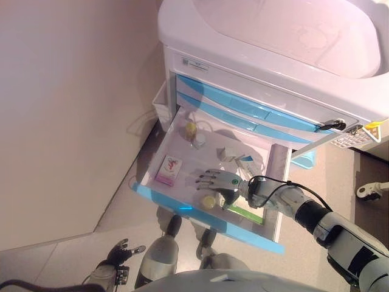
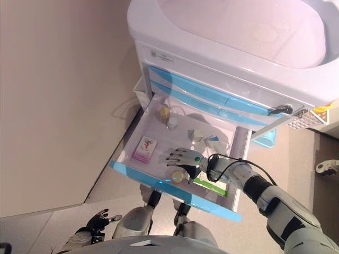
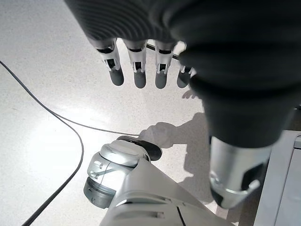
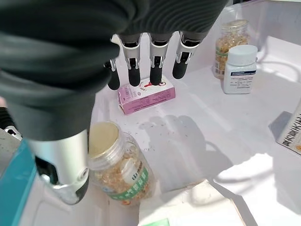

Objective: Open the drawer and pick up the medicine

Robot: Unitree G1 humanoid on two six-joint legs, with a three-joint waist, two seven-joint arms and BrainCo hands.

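Note:
The cart's blue-fronted drawer (image 1: 206, 220) stands pulled out. Inside it, near the front, a clear bottle of yellow capsules (image 4: 120, 172) stands upright; it shows again (image 1: 207, 201) in the left eye view. My right hand (image 1: 217, 182) hovers just above that bottle, open, its fingers (image 4: 156, 70) straight and its thumb (image 4: 66, 169) beside the cap, holding nothing. A pink box (image 4: 146, 96) lies to the left in the drawer. My left hand (image 1: 118, 254) hangs low by the floor, open and idle.
At the drawer's back stand a second capsule bottle (image 4: 229, 47) and a white bottle (image 4: 240, 69). White boxes (image 1: 234, 155) lie at the right, and a green-edged box (image 1: 246, 213) under my wrist. A white bin (image 1: 161, 106) hangs on the cart's left side. The wall (image 1: 67, 109) is at left.

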